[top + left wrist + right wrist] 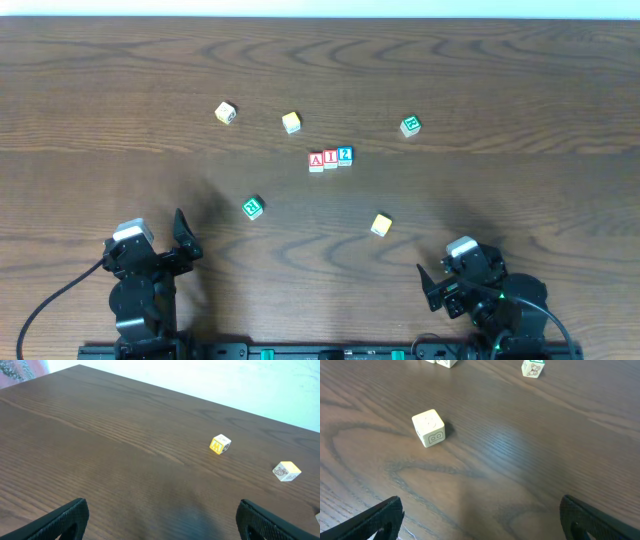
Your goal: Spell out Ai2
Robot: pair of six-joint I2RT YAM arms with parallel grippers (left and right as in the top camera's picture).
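The three small red-and-blue lettered wooden cubes look light, hard and slick, best pinched across flat faces; left gripper and right gripper gape empty.

Right wrist view: three blocks cut off by the top picture edge. Left wrist view: pale object clipped at the right edge, kind unclear. Overhead: markings on the green block toward the table far edge are too small to read.

Red A block, red I block and blue 2 block sit touching in a row, mid-surface.
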